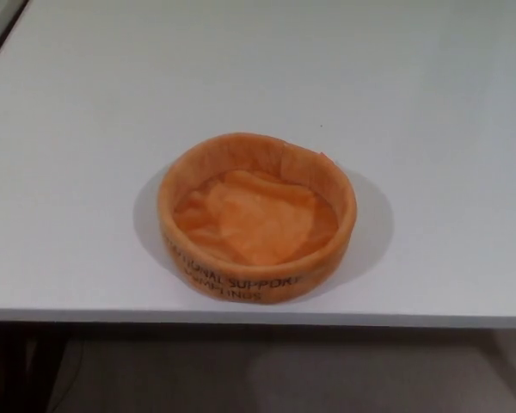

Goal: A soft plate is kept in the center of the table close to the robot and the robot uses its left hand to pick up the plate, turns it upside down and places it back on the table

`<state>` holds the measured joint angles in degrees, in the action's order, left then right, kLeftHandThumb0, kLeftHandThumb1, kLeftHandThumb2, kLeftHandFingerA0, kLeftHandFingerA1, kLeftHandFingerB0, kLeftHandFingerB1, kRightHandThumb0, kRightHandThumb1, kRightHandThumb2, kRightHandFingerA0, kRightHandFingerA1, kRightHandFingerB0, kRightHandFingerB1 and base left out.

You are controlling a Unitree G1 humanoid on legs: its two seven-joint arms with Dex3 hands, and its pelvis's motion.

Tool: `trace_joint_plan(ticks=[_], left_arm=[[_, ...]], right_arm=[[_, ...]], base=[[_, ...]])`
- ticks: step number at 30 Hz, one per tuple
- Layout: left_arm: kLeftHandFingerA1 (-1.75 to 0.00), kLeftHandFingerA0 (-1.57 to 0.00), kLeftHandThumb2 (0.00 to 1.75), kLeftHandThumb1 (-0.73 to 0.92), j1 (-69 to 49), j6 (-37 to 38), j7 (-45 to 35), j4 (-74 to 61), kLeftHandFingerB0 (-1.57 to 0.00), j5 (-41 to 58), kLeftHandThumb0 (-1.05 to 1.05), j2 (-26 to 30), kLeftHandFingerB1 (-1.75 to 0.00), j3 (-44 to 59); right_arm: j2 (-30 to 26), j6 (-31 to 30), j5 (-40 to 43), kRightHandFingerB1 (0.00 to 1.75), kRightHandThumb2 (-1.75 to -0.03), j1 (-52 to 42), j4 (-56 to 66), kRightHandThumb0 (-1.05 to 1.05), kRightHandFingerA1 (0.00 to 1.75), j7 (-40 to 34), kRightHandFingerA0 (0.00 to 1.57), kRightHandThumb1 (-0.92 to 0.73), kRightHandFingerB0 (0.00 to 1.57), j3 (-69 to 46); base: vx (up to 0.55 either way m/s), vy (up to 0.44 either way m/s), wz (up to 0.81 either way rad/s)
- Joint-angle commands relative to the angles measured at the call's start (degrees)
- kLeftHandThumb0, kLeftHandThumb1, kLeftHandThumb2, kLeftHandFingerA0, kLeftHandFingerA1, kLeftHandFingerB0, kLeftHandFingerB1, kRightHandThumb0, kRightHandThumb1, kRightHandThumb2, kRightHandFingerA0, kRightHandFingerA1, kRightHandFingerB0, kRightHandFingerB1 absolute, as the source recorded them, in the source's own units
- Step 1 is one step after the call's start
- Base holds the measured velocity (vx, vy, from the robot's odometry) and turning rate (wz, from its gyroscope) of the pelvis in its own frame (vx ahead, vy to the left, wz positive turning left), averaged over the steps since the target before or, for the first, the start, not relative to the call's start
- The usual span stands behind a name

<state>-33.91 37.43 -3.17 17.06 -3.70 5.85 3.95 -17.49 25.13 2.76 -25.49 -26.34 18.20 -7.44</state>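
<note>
Neither robot hand is in view. The orange soft plate (256,217) sits opening-up near the white table's (86,172) front edge.

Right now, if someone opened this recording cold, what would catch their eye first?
The orange soft plate stands out at once: it sits open side up on the white table, close to the near edge and about centred. Its floor is crumpled fabric, and dark printed lettering runs along its front wall. Neither robot hand is in view, so the plate lies untouched.
</note>
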Motion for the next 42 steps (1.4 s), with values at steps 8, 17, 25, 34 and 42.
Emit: trace_joint_plan(ticks=[8, 17, 25, 34, 42], left_arm=[[-0.50, -0.26, 1.09, 0.67, -5.9, 9.0, 1.7, -25.2, -0.14, 6.0, -0.95, -0.9, -0.40, 8.2], [-0.44, -0.36, 0.65, 0.81, 6.7, -0.3, 1.6, -36.5, -0.29, 4.4, -0.95, 3.3, -0.34, 13.9], [-0.47, -0.39, 0.64, 0.78, 22.3, -9.3, -0.3, -38.6, -0.34, 0.0, -0.94, 8.9, -0.36, 12.6], [-0.50, -0.39, 0.73, 0.71, 37.3, -14.3, -1.9, -32.6, -0.30, -9.7, -0.94, 13.3, -0.39, 5.7], [-0.47, -0.38, 0.72, 0.71, 45.1, -18.5, -5.7, -26.3, -0.30, -14.2, -0.94, 16.8, -0.37, -2.0]], right_arm=[[-2.6, 11.2, 5.3, 0.31, -0.67, -1.0, -0.2, -0.63, 0.48, 7.8, 0.49, -0.87, 0.30, -2.1], [-2.2, 11.1, 5.9, 0.46, -1.04, -1.1, 0.0, -0.64, 0.59, 9.1, 0.43, -0.70, 0.21, -2.6], [-2.3, 11.9, 5.3, 0.32, -0.66, -0.7, -1.2, -0.66, 0.49, 9.1, 0.51, -0.86, 0.32, -2.8], [-2.3, 12.6, 4.7, 0.31, -0.67, 0.0, -1.4, -0.64, 0.50, 9.2, 0.48, -0.87, 0.29, -2.6], [-2.1, 12.5, 4.5, 0.47, -1.03, 0.8, -2.0, -0.69, 0.60, 8.9, 0.44, -0.71, 0.24, -2.6]], base=[[0.00, 0.000, 0.00], [0.00, 0.000, 0.00], [0.00, 0.000, 0.00], [0.00, 0.000, 0.00], [0.00, 0.000, 0.00]])
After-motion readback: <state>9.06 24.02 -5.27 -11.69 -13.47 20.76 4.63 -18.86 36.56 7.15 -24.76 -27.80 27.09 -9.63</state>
